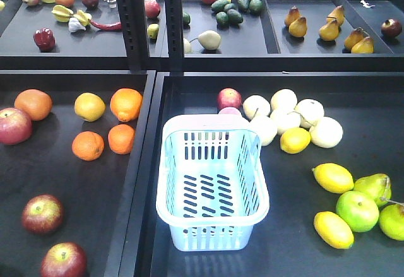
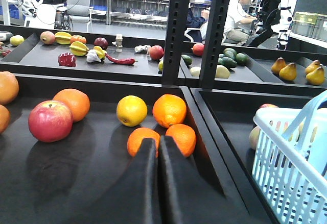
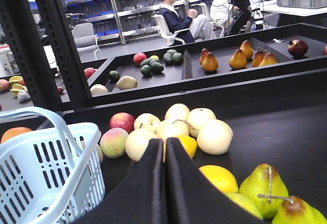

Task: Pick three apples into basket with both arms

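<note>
Both sets of jaws are clenched on nothing: the left gripper (image 2: 157, 142) and the right gripper (image 3: 164, 142) each show their two fingers pressed flat together.

From the front camera I count three dark red apples in the left tray: the far apple (image 1: 14, 125) at the left edge, the middle apple (image 1: 42, 214) and the near apple (image 1: 63, 261) low in the picture. The basket (image 1: 208, 236) stands empty in the right tray, just across the divider. A fourth red apple (image 1: 229, 98) sits right behind its far rim.

I judge these apples firm and round, moderately heavy, with waxy skin that could slip. I would open wide, come down from above and close across the widest part, clear of the stalk. The oranges (image 2: 143, 138) lie directly ahead of my left fingers, so the far apple needs a swing leftward.
</note>
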